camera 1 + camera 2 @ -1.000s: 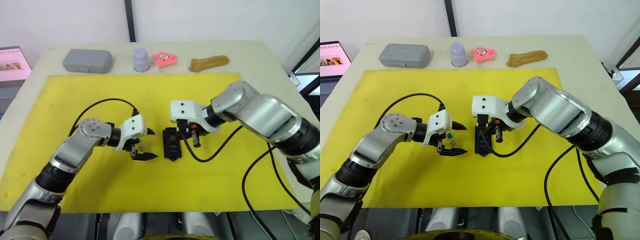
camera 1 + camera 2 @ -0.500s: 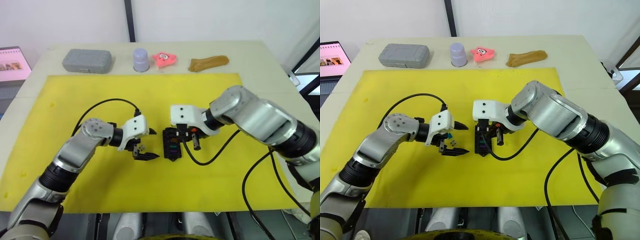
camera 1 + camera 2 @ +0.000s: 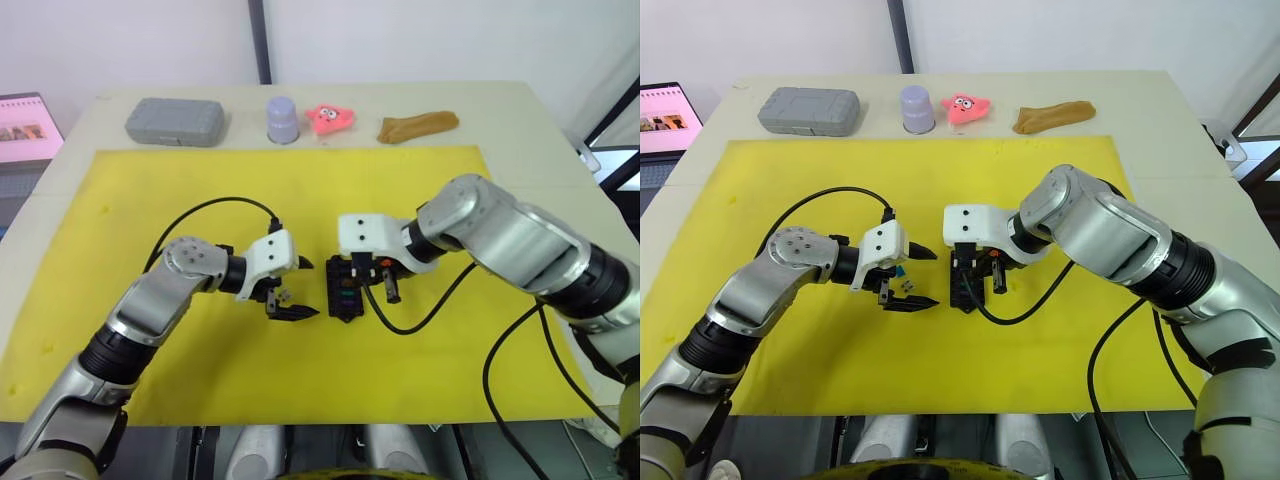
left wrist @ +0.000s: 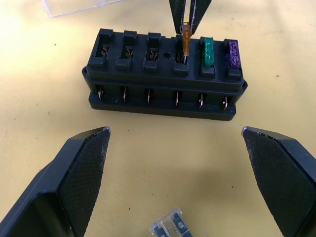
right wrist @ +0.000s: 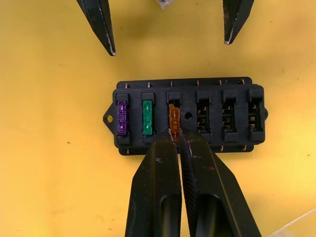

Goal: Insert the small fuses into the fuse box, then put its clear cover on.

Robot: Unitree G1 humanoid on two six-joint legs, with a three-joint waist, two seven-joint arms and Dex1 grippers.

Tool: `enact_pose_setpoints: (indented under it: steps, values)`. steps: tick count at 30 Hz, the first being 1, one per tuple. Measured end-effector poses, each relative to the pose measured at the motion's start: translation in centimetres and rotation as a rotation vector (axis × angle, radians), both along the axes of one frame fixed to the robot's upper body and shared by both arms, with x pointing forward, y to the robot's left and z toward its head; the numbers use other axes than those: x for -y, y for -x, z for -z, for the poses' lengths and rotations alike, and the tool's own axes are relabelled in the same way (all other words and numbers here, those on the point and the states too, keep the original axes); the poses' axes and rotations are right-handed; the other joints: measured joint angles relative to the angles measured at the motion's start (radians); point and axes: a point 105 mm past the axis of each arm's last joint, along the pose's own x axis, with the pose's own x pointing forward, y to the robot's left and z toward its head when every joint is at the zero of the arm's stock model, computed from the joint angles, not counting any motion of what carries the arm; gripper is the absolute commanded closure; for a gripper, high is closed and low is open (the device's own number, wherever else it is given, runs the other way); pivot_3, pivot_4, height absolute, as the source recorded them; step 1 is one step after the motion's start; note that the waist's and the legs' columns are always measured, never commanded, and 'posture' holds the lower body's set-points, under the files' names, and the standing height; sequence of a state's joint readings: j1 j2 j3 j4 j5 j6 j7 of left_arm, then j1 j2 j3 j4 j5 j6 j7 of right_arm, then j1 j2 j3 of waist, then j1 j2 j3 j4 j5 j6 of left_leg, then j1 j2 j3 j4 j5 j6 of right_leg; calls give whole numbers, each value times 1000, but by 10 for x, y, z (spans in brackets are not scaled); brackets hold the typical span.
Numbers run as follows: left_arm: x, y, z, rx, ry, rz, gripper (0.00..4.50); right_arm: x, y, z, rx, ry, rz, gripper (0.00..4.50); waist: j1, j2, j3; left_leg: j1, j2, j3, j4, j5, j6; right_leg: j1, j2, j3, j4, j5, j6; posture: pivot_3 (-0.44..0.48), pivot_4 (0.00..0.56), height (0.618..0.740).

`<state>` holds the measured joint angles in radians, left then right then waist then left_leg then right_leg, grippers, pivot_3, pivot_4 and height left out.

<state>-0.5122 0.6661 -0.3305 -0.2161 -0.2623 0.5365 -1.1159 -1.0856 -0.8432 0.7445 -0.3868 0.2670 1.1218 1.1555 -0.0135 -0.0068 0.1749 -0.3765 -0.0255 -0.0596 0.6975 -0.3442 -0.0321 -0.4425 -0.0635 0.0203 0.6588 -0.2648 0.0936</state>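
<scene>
In the head views we see the fuse box (image 3: 345,289) lying near the middle of the yellow mat (image 3: 200,190), between our two grippers. Along the far edge of the table (image 3: 520,110) sit a grey case (image 3: 174,121), a lilac cup (image 3: 283,119), a pink toy (image 3: 329,117) and a brown cloth (image 3: 417,125). Against a second ago, our right gripper (image 3: 372,285) has moved a little leftward and down over the box, and our left gripper (image 3: 290,290) has crept slightly nearer to it; the box itself has not moved.

In the left wrist view the box holds three fuses side by side at one end of one row: a purple fuse (image 4: 232,54) at the end, a green fuse (image 4: 208,51) next to it, then an amber fuse (image 4: 185,41) standing higher than the other two, its prongs only partly down. The other three slots of that row are bare. Our left gripper's fingers (image 4: 81,163) stand wide apart, holding nothing, with a pale clear fuse (image 4: 169,229) on the mat between them. A corner of the clear cover (image 4: 79,5) lies on the mat beyond the box.

In the right wrist view our right gripper's fingers (image 5: 158,182) are pinched together on the amber fuse, at the third slot.
</scene>
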Motion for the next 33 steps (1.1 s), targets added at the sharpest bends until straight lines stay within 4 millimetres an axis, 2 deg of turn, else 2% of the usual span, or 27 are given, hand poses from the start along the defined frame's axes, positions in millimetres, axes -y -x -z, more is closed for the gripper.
enact_pose_setpoints:
  steps: [17, 33]
  values:
    - [0, -1, 0, 3, 3, -5, 10, -3, -2, 2, 70, 43, -73, 4383, 0, 0, 0, 1, 0, 0, 0, 0, 0, 0, 0, 0, 1, 0, 0, 0, 150, 740]
    - [3, 0, -1, 5, 10, -4, 10, -2, 1, 2, 54, 78, -110, 4383, 0, 0, 0, 1, 0, 0, 0, 0, 0, 0, 0, 0, 1, 0, 0, 0, 150, 740]
